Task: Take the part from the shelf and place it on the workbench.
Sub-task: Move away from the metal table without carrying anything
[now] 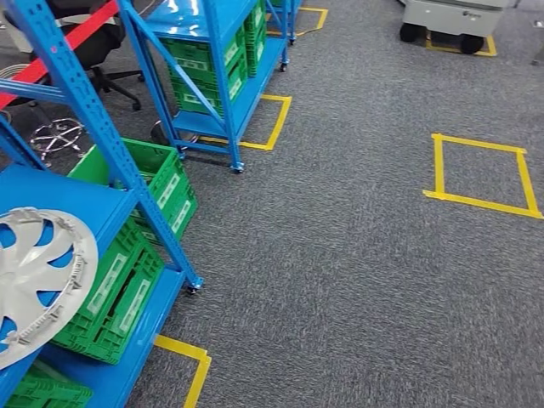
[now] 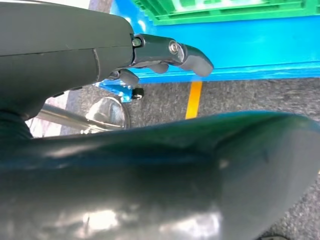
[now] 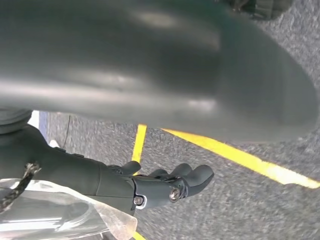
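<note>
Head view, nearest first: silver hubcap (image 1: 32, 280) with curved spokes lies on the upper blue deck of the near shelf (image 1: 76, 200), at the left edge. It is partly cut off by the frame; no hand touches it. Under that deck, a green crate (image 1: 112, 297) sits on the lower blue shelf board, and a second green crate (image 1: 157, 183) stands just behind the slanted blue upright. Yellow tape corner (image 1: 192, 361) marks the grey carpet (image 1: 333, 280) beside the shelf foot.

Left wrist view: left hand (image 2: 166, 55) hangs near a blue shelf edge with a green crate above it. Fingers extended and slightly bent, holding nothing.

Right wrist view: right hand (image 3: 166, 187) over grey carpet crossed by yellow tape lines. Fingers loosely stretched, apart, nothing in them. Clear plastic film shows beside the wrist.

Farther off: second blue shelf (image 1: 221, 68) loaded with green crates, standing at a yellow floor marking. Yellow tape square (image 1: 481, 174) on open carpet to the right. Black office chair (image 1: 96, 51) behind the near shelf; a grey wheeled unit (image 1: 449, 21) at the far right
</note>
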Robot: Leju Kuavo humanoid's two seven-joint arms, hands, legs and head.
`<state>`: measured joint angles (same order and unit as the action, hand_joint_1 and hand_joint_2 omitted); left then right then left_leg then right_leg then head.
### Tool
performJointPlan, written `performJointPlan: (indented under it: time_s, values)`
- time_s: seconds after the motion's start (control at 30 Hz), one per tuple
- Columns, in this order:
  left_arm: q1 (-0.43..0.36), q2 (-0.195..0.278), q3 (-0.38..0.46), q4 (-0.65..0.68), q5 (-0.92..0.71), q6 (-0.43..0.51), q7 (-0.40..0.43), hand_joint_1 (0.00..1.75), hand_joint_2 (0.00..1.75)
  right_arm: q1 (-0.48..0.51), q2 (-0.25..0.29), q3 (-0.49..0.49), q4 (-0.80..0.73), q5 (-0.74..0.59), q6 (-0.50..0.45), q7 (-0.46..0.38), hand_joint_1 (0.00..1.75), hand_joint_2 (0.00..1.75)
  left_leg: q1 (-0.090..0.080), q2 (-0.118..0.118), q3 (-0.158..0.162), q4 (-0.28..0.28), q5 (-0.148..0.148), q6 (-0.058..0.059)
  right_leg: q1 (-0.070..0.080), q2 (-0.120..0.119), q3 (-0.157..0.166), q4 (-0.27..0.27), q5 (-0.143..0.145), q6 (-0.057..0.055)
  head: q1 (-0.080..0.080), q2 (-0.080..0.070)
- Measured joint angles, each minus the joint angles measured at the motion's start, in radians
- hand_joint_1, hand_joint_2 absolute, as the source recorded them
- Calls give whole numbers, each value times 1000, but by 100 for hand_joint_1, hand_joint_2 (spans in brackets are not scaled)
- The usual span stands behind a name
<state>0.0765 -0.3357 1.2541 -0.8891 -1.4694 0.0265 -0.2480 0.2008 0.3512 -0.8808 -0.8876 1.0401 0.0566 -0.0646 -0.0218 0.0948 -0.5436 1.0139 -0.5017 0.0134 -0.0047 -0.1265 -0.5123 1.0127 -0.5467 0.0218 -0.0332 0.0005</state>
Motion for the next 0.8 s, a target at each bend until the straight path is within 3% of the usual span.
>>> performJointPlan:
  time_s: [0.03, 0.07, 0.1, 0.17, 0.23, 0.27, 0.3, 0.33, 0.4, 0.47, 0.53, 0.57, 0.63, 0.7, 0.77, 0.8]
  values:
    - [0, 0, 2, 0, 0, 1, 0, 0, 0, -3, 1, -1, 0, 3, 1, -2, 0, 0, 2, -14, 1, -3, 3, 5, -1, -8, 4, -1, -2, 5, 0, 0]
    - [1, -1, 4, 0, 0, 1, 0, 0, 0, -7, 2, -3, 1, 6, 1, -4, 0, 0, 4, -27, 3, -7, 7, 9, -3, 2, 6, 3, -9, 10, 1, 0]
    - [1, -2, 5, 0, 0, 2, 0, 0, 0, -9, 2, -5, 1, 9, 1, -5, 0, 0, 7, -40, 5, -12, 11, 14, -4, 27, 0, 23, -23, 14, 3, 0]
    - [-3, -3, 7, 1, -1, 2, -1, 0, 0, -10, 2, -12, 2, 16, 1, -8, 0, 0, 12, -68, 7, -16, 16, 21, -7, 95, -49, 129, -79, 20, 9, 0]
    - [-5, -4, 7, 2, -2, 2, -2, 0, 0, -8, 2, -21, 3, 22, 1, -10, 0, 0, 14, -99, 7, -16, 16, 23, -8, 122, -121, 262, -126, 23, 11, 0]
    - [-5, -4, 8, 2, -2, 1, -2, 0, 0, -8, 2, -25, 4, 25, 1, -10, 0, 0, 14, -116, 8, -16, 15, 23, -8, 125, -143, 291, -123, 24, 12, 0]
    - [-5, -4, 8, 3, -3, 1, -2, 0, 0, -8, 2, -28, 5, 27, 1, -11, 0, 0, 15, -132, 11, -15, 14, 22, -8, 126, -146, 278, -98, 25, 12, 0]
    - [-5, -4, 9, 3, -3, 0, -2, 0, 0, -9, 2, -30, 6, 29, 1, -12, 0, 0, 17, -148, 15, -15, 12, 20, -9, 131, -130, 227, -57, 26, 12, 0]
    - [-6, -4, 10, 4, -3, 0, -2, 0, 0, -11, 2, -34, 7, 34, 1, -15, 0, 0, 19, -177, 18, -10, 5, 11, -16, 173, -76, 88, 14, 28, 15, 0]
    - [-7, -3, 11, 4, -3, 0, -3, 0, 0, -14, 3, -39, 9, 38, 2, -18, 0, 0, 20, -201, 14, -4, 0, -1, -21, 210, -43, 18, 32, 22, 16, 0]
    - [-5, -2, 12, 5, -4, 0, -3, 0, 0, -18, 3, -42, 11, 41, 2, -20, 0, 0, 23, -223, 8, -4, 1, -11, -19, 200, -35, 13, 29, 6, 15, 0]
    - [-5, -2, 13, 5, -4, -1, -3, 0, 0, -21, 3, -43, 11, 43, 2, -21, 0, 0, 24, -219, 6, 0, -2, -15, -19, 188, -32, 11, 30, -1, 16, 0]
    - [-6, -2, 14, 6, -4, -1, -4, 0, 0, -22, 3, -46, 12, 47, 3, -24, 0, 0, 23, -174, -19, 53, -35, -25, -20, 161, -29, 7, 30, -12, 10, 0]
    - [-10, -2, 14, 7, -4, -2, -4, 0, 0, -21, 3, -50, 13, 51, 3, -26, 0, 0, 24, -121, -81, 176, -96, -32, -16, 132, -27, 7, 26, -20, 5, 0]
    - [-10, -2, 14, 8, -4, -2, -5, 0, 0, -22, 3, -54, 14, 55, 4, -26, 0, 0, 25, -105, -135, 277, -126, -35, -12, 102, -25, 7, 21, -23, 5, 0]
    - [-9, -2, 14, 8, -4, -3, -5, 0, 0, -22, 3, -55, 14, 57, 4, -26, 0, 0, 26, -103, -139, 281, -114, -34, -11, 88, -23, 7, 19, -23, 5, 0]
